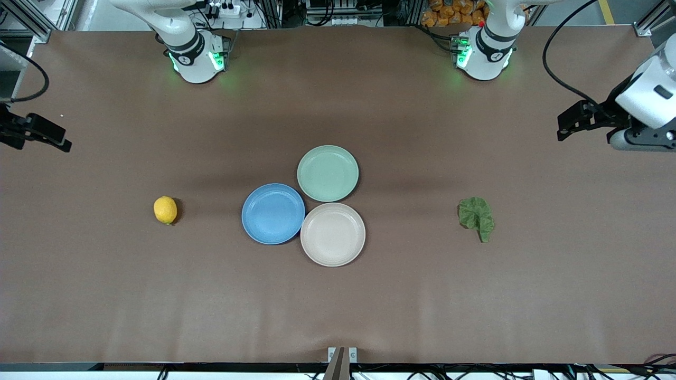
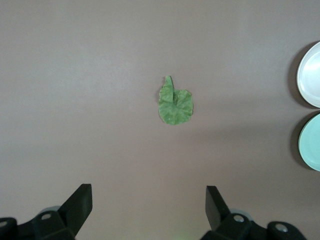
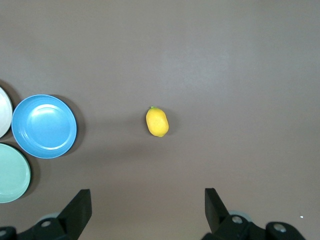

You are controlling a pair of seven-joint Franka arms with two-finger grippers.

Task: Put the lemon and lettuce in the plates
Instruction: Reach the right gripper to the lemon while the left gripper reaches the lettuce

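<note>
table point(image 1: 105, 295): three plates, one lemon point(image 1: 165, 210), one lettuce point(image 1: 476, 216)

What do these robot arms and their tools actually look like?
Both arms are glossy white with rounded shells, black bands at the joints and green lights glowing at their bases. A black cable loops to the left arm. The left tool and the right tool are black and blocky, each with two angular black fingers, set wide apart in the wrist views.
</note>
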